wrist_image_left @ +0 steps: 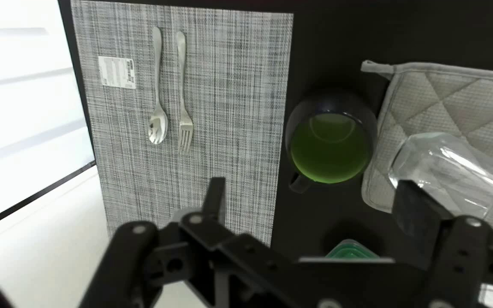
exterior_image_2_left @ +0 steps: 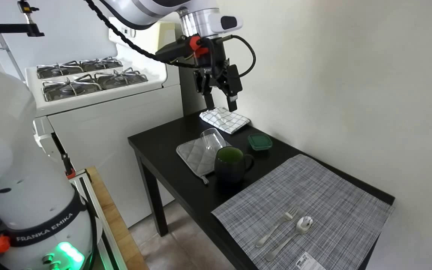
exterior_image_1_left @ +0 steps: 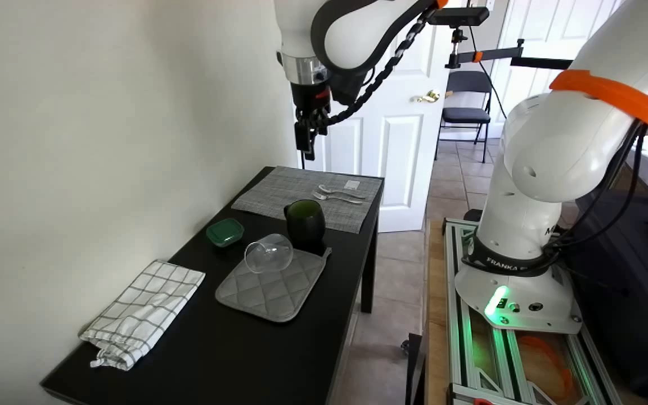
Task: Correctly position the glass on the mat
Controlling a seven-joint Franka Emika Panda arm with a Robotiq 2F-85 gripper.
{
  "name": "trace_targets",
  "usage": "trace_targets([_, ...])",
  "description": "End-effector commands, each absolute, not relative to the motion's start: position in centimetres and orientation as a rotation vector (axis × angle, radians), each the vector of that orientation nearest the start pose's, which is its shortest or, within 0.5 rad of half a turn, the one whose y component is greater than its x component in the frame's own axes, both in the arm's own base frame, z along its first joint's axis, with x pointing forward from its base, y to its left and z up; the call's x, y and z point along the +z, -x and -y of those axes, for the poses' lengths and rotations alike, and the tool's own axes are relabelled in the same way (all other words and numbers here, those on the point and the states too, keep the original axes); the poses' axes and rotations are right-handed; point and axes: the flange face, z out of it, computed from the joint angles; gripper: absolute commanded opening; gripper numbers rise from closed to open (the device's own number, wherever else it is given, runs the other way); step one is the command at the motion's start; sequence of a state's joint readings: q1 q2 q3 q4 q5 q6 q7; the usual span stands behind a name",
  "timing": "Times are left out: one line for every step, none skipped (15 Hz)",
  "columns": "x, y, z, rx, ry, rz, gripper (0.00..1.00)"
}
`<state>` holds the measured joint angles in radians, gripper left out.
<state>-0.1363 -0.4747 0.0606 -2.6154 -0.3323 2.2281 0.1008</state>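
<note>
The clear glass (exterior_image_1_left: 269, 254) lies on its side on the grey quilted mat (exterior_image_1_left: 272, 289). In an exterior view the glass (exterior_image_2_left: 212, 138) lies on the far part of the mat (exterior_image_2_left: 193, 153), beside the dark mug. In the wrist view the glass (wrist_image_left: 449, 171) is at the right, its wide open rim towards the mug, on the mat (wrist_image_left: 443, 100). My gripper (wrist_image_left: 311, 183) is open and empty, high above the table. In both exterior views the gripper (exterior_image_1_left: 305, 151) hangs apart from everything; it also shows here (exterior_image_2_left: 220, 103).
The dark green mug (exterior_image_1_left: 306, 225) stands close to the mat and glass. A green-lidded container (exterior_image_2_left: 260, 141) sits near the wall. A striped grey placemat (exterior_image_2_left: 328, 187) holds a fork and spoon. A checked cloth (exterior_image_1_left: 144, 309) lies at one table end. The wall borders the table (exterior_image_1_left: 228, 349).
</note>
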Motion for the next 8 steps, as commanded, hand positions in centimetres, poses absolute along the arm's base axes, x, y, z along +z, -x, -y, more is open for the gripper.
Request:
trace_targets([38.8, -44.0, 0.8, -0.125, 3.439, -0.047, 1.00])
trace_targets([38.2, -45.1, -0.1, -0.107, 3.439, -0.044, 1.00])
trace_targets([37.3, -46.1, -1.0, -0.084, 3.433, -0.024, 1.00])
trace_targets([36.4, -47.0, -2.0, -0.060, 3.429, 0.001, 1.00])
trace_targets([35.7, -47.9, -2.9, -0.042, 3.426, 0.029, 1.00])
trace_targets([34.8, -48.6, -3.9, -0.028, 3.423, 0.063, 1.00])
trace_targets([33.9, -49.3, -4.9, -0.009, 3.424, 0.101, 1.00])
trace_targets([33.0, -49.9, -5.9, 0.007, 3.424, 0.151, 1.00])
